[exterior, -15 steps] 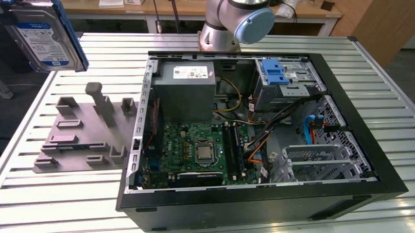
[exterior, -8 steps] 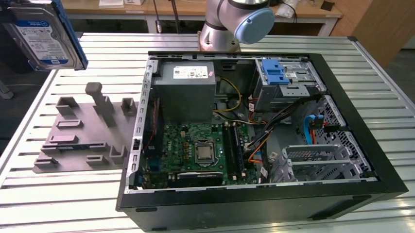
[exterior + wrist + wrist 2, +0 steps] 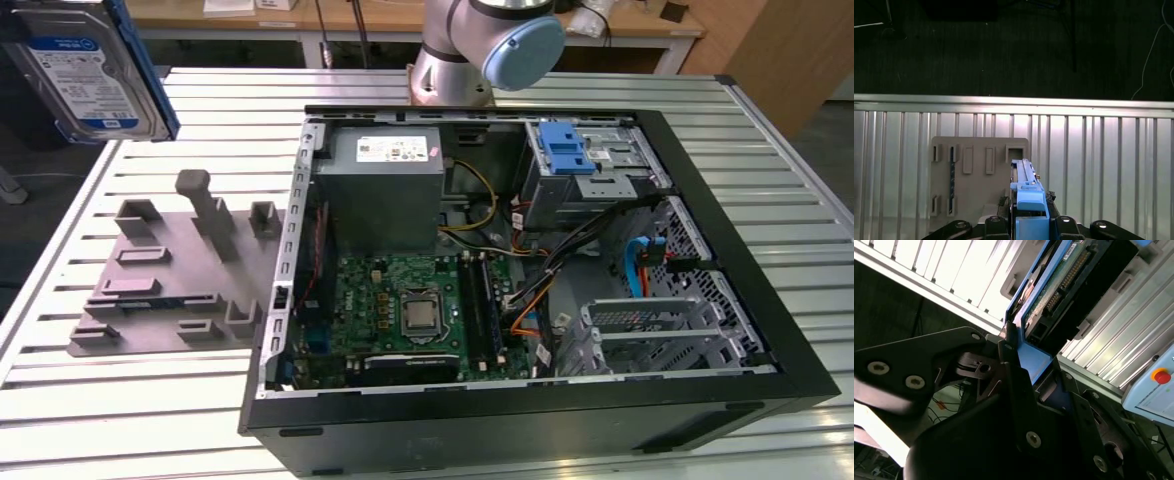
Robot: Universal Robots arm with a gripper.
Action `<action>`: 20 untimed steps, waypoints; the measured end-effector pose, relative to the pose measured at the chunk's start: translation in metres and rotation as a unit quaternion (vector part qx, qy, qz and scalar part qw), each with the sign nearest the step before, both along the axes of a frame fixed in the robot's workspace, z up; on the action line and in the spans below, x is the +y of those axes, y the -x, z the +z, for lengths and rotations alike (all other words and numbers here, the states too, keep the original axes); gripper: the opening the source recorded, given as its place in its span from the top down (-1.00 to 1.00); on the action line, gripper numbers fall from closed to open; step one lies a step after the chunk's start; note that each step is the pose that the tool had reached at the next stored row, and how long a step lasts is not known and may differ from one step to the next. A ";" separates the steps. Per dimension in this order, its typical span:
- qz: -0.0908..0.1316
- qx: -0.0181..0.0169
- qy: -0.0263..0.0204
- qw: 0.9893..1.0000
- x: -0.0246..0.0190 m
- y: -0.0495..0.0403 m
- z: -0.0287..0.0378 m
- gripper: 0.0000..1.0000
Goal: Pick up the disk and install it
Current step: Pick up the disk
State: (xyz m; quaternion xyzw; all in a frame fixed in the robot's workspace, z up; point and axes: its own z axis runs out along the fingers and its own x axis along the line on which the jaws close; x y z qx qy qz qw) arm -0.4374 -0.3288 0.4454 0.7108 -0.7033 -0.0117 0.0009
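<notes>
The disk, a silver hard drive with a blue-and-white label and a blue bracket, hangs in the air at the exterior view's upper left, over the table's edge. Seen edge-on, the disk stands upright above the grey fixture plate, clamped at its lower end by my gripper. In the second wrist view my gripper is shut on the blue bracket of the disk, whose circuit-board side shows.
An open computer case lies on the slatted metal table, holding a motherboard, a grey power supply and a drive cage with a blue latch. The grey fixture plate sits beside it. The arm's base stands behind.
</notes>
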 end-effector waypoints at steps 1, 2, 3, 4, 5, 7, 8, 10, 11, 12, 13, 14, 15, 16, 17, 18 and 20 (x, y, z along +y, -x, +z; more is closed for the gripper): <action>0.000 0.000 0.000 1.000 0.0000 0.0000 0.0005 0.27; 0.000 0.000 0.000 1.000 0.0000 0.0000 0.0010 0.27; 0.000 0.000 0.000 1.000 0.0000 0.0000 0.0015 0.27; 0.000 0.000 0.000 1.000 0.0000 0.0000 0.0019 0.27; 0.000 0.000 0.000 1.000 0.0000 0.0000 0.0023 0.27; 0.000 0.000 0.000 1.000 0.0000 0.0000 0.0033 0.27; 0.000 0.000 0.000 1.000 0.0000 0.0000 0.0039 0.27; 0.000 0.000 0.000 1.000 0.0000 0.0000 0.0050 0.27; 0.000 0.000 0.000 1.000 0.0000 0.0000 0.0057 0.27; 0.000 0.000 0.000 1.000 0.0000 0.0000 0.0062 0.27; 0.000 0.000 0.000 1.000 0.0000 0.0000 0.0067 0.27; 0.000 0.000 0.000 1.000 0.0000 0.0000 0.0073 0.27; 0.000 0.000 0.000 1.000 0.0000 0.0000 0.0078 0.27; 0.000 0.000 0.000 1.000 0.0000 0.0000 0.0084 0.27; 0.000 0.000 0.000 1.000 0.0000 0.0000 0.0090 0.27; 0.000 0.000 0.000 1.000 0.0000 0.0000 0.0095 0.27; 0.000 0.000 0.000 1.000 0.0000 0.0000 0.0107 0.27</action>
